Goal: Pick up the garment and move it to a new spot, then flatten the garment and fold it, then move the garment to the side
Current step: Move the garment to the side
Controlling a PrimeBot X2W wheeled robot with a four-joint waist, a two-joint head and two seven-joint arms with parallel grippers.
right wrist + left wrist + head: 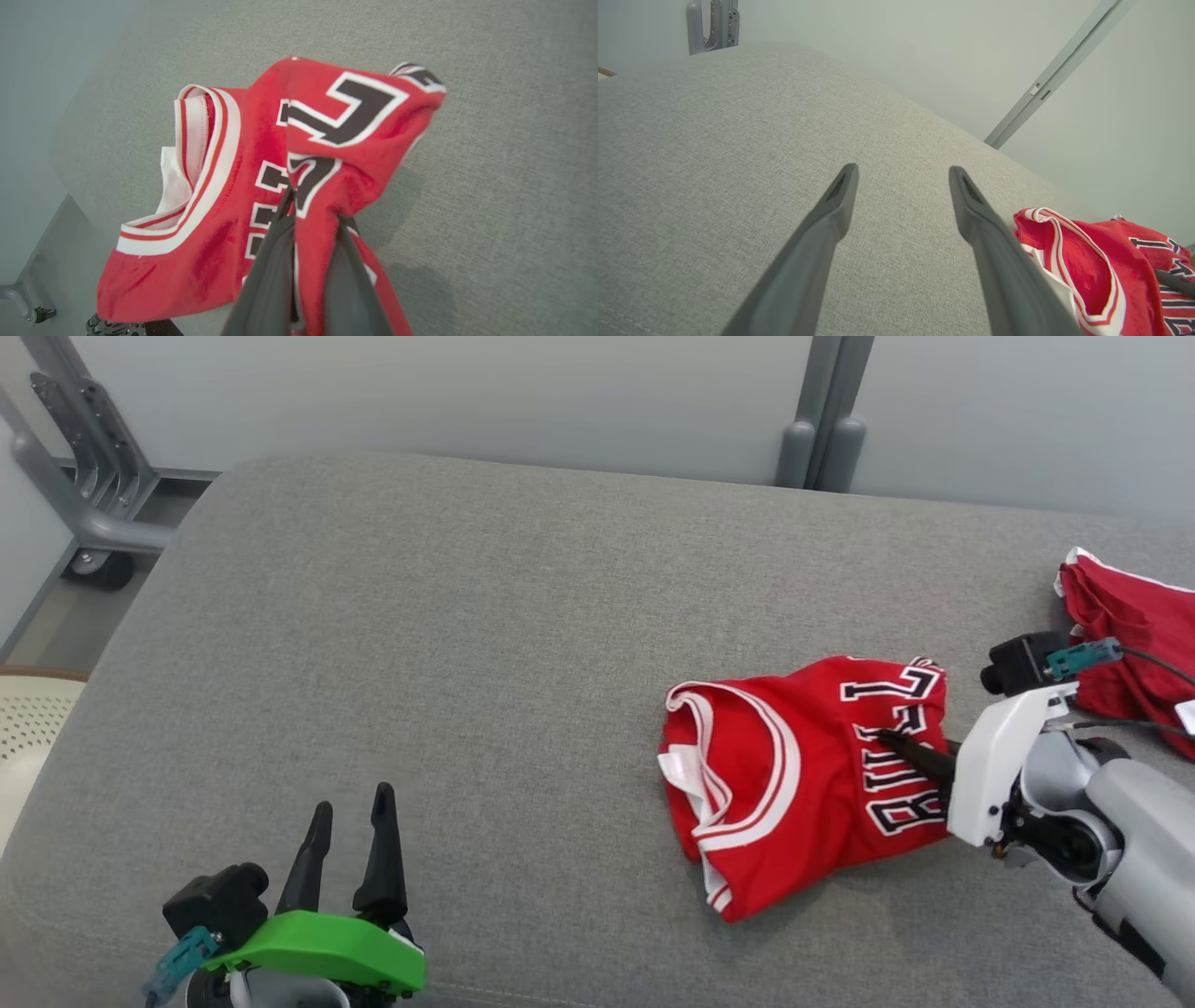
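The garment (775,775) is a red jersey with white trim and black lettering, lying crumpled on the right half of a grey cushion (448,644). My right gripper (889,739) reaches in from the right and is shut on a raised fold of it. In the right wrist view the red garment (210,224) bunches up between the two dark fingers (275,261) of my right gripper (315,210). My left gripper (353,800) rests open at the lower left, well clear of the jersey. In the left wrist view my left gripper (903,170) is open over bare fabric, with the garment (1087,266) at the lower right.
A second red cloth (1134,625) lies at the cushion's far right edge. A grey metal frame on a wheel (89,513) stands beyond the left corner, and a beige perforated seat (28,719) sits at the left. A pale wall with a grey post (822,429) runs behind.
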